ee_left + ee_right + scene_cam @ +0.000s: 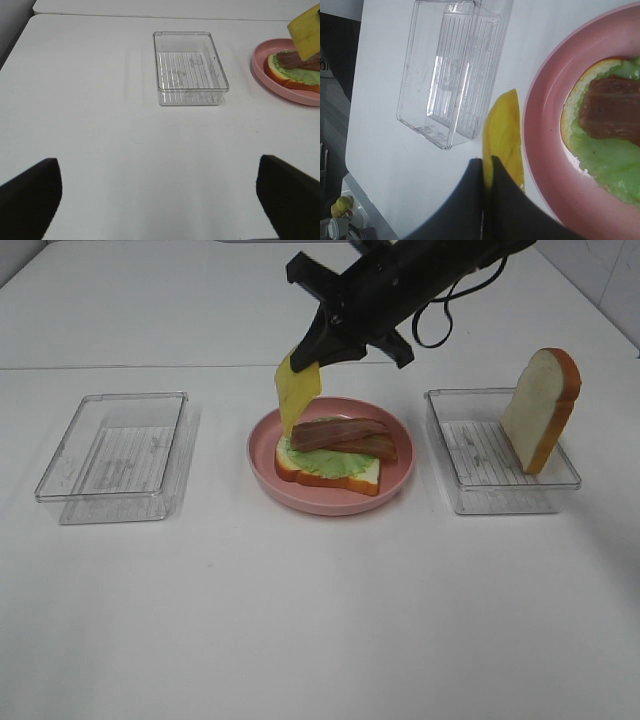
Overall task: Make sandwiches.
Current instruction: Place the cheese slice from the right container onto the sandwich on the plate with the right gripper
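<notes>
Pinching a yellow cheese slice (296, 388) by its upper edge, my right gripper (303, 356) hangs it over the far-left part of the pink plate (400, 475), just above the open sandwich; that stack shows a bread slice (330, 472), green lettuce (345, 466) and brown bacon (347, 437); my left gripper (160, 195) stands spread wide and empty over bare white table (300, 620); a clear tray (112, 445) sits left; another tray (495, 455) at right holds a second bread slice (541, 408), seemingly leaning upright; walls blurred.
</notes>
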